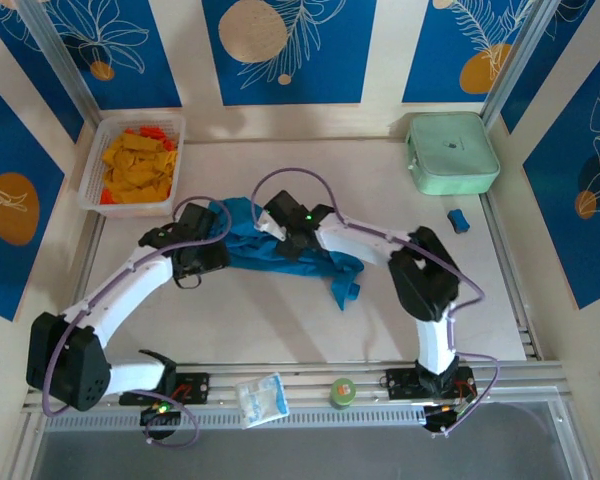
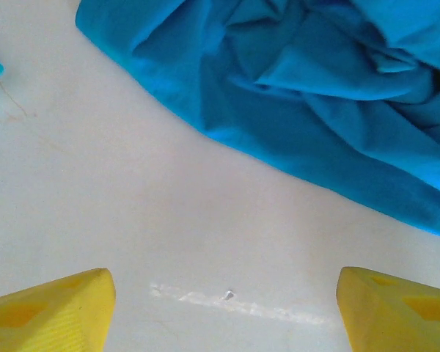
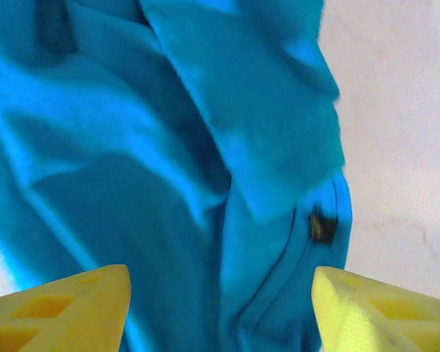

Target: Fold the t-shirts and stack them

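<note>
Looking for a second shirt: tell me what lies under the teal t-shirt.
Bare table borders the crumpled teal t-shirt; anything beneath its folds is covered.

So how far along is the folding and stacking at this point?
Nothing looks done: the teal-blue cloth t-shirt lies crumpled on the white table, unfolded. In hand: the left claw hangs open over bare surface beside the shirt's edge, the right claw open above the cloth, neither gripping. Left: spreading flat, folding, stacking.
</note>
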Available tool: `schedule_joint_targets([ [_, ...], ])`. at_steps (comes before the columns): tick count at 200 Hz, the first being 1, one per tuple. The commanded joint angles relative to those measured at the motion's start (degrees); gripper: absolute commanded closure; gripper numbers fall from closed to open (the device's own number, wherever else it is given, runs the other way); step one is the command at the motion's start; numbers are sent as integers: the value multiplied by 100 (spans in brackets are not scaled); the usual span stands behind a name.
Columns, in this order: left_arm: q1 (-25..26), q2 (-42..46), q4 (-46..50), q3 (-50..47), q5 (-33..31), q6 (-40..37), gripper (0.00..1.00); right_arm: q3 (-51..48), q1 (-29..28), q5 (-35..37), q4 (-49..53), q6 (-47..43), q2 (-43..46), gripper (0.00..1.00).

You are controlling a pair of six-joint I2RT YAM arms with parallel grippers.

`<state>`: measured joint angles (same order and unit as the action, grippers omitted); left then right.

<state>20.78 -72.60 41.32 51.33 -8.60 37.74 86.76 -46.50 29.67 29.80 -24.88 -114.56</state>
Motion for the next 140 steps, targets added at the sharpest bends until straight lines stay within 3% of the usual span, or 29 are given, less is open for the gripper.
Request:
schedule_joint_targets([
  [1, -303, -67, -788, -244, 500, 158, 23, 597, -3, 202, -174, -853, -322, 35],
  [22, -475, -383, -1224, -343, 591, 151, 26, 931, -43, 291, -155, -1033, -794, 38],
  [76, -521, -1525, -1882, 173, 668, 1, 32, 1704, 58, 271, 18, -846, -1428, 61],
  [90, -520, -1862, -1973, 348, 612, -23, 34, 1811, 95, 215, 64, -793, -1429, 75],
  [97, -522, -2033, -1986, 437, 576, -30, 35, 1875, 111, 210, 103, -753, -1424, 91],
  [104, -522, -2206, -1989, 520, 534, -46, 37, 1928, 123, 216, 137, -707, -1405, 100],
  [140, -522, -2938, -1990, 754, 256, -41, 54, 2017, 197, 163, 201, -444, -978, 100],
])
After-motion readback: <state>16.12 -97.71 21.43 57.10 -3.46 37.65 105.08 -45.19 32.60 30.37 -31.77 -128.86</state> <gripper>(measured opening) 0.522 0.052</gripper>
